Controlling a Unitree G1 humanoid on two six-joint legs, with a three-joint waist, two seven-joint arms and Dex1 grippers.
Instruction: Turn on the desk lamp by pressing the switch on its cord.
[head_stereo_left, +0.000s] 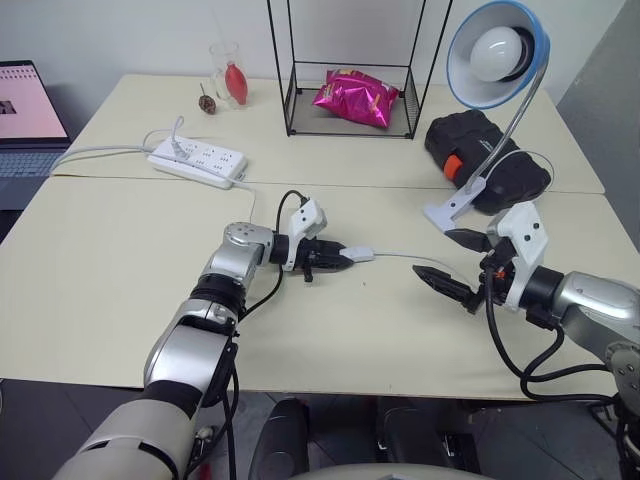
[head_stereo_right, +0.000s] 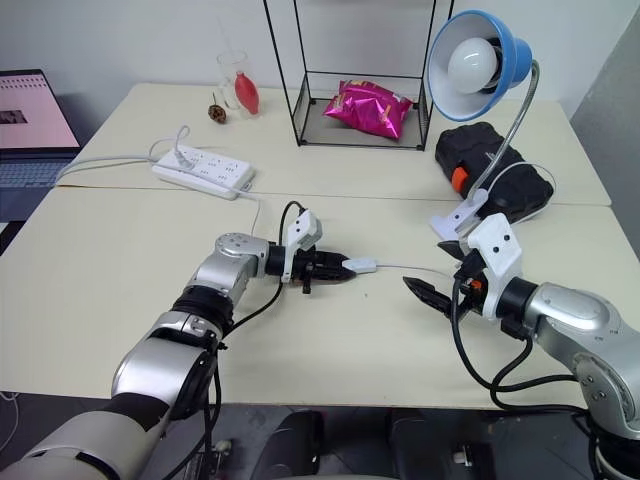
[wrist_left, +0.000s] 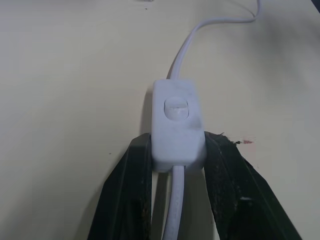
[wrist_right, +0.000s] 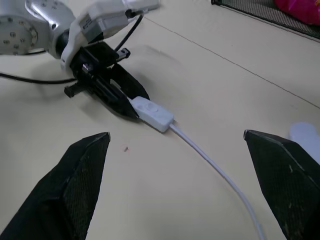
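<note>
So we've got the left gripper (head_stereo_left: 338, 260) clamped on the near end of the switch (wrist_left: 177, 122), 2 fingers pinching its sides, rocker button facing up and untouched; switch sits flat on the table (head_stereo_left: 120, 260) mid-front, cord (wrist_right: 215, 162) trailing off toward the lamp (head_stereo_left: 497, 55); the right gripper (head_stereo_left: 452, 262) hangs nearby, jaws spread wide, holding nothing; bulb looks unlit, so we reckon it's pinned but not pressed yet.
</note>
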